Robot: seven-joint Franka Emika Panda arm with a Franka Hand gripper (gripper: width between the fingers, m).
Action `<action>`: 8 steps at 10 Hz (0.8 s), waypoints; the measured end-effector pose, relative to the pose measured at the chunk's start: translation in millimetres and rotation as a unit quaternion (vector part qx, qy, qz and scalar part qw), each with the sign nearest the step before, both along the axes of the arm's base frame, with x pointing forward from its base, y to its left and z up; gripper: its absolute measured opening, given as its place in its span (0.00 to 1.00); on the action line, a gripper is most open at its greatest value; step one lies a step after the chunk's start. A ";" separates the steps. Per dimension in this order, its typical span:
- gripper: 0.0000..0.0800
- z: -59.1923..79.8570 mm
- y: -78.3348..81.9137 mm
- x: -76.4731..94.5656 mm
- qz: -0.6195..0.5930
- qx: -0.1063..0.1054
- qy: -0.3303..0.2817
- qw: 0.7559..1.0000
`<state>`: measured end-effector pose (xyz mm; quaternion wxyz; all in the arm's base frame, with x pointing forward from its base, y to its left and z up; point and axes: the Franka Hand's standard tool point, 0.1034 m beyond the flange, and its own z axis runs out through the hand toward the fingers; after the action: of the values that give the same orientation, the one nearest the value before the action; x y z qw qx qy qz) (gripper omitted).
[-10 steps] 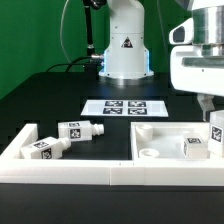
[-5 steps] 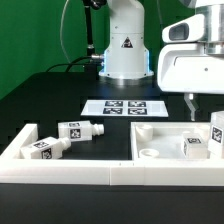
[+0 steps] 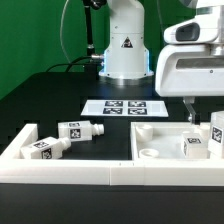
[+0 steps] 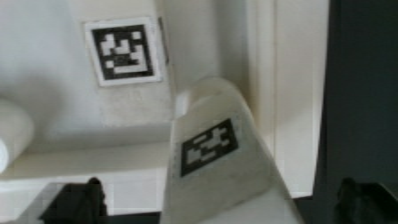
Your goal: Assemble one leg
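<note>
The fingers [image 3: 203,118] hover spread wide, empty, above the leg [image 3: 195,146] standing on the white panel [image 3: 160,134] at four o'clock. Nothing is grasped yet; gripping the leg and screwing it in remain.

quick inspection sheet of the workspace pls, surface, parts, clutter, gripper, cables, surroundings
surface: black table; the marker board lies flat near the robot base.
job's things: two legs lie on their sides at the exterior view's left; another leg lies on its side on the white panel, a further one stands at the right edge.
clutter: nothing seen.
grippers: gripper hangs above the panel, fingers apart, holding nothing.
cables: black cable rises behind the base.
surroundings: green backdrop.
</note>
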<state>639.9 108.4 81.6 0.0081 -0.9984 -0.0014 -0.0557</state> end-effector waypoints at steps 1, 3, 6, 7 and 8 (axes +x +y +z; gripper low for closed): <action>0.81 0.0 1.5 0.4 0.029 -0.003 -0.002 1.000; 0.81 -0.6 2.4 0.6 0.077 -0.008 -0.004 0.997; 0.50 -1.2 2.8 0.3 0.090 -0.009 -0.003 0.996; 0.36 -1.3 2.7 0.3 0.090 -0.009 -0.003 0.996; 0.36 -1.3 2.6 0.3 0.085 -0.008 -0.003 0.996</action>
<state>640.2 111.0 80.3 0.0043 -0.9946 -0.0863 -0.0581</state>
